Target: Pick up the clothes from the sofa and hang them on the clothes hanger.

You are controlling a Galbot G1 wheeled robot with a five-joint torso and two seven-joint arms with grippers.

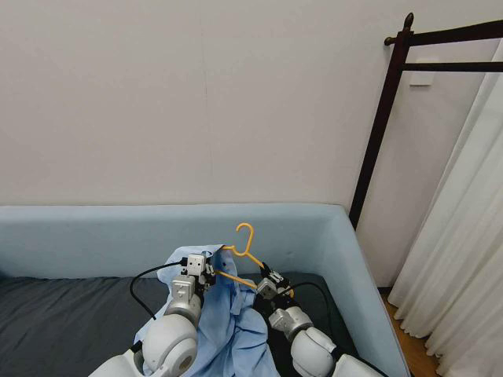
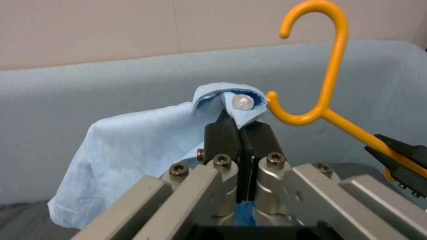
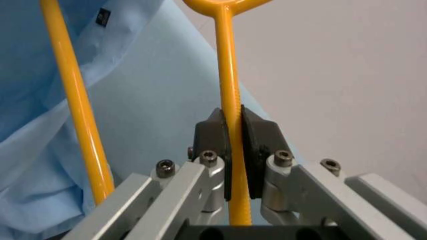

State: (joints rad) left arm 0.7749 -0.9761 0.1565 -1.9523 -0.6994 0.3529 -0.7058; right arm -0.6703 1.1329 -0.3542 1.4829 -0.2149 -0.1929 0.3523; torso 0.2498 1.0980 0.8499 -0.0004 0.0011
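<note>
From the head we look forward and down onto the sofa (image 1: 78,228) and wall (image 1: 196,94). Each wrist camera sits close behind its claw: the left claw (image 2: 238,131) faces the sofa back, the right claw (image 3: 233,131) tilts up toward the wall. All three views share the hanger (image 2: 333,65) and shirt (image 2: 127,150).

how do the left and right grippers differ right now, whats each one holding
The left gripper pinches soft fabric of the light blue shirt, while the right gripper clamps a rigid bar of the orange hanger. In the head view the left gripper sits by the hanger's left end, and the right gripper is slightly lower toward its right side. Both are shut, close together, and raised over the sofa.
</note>
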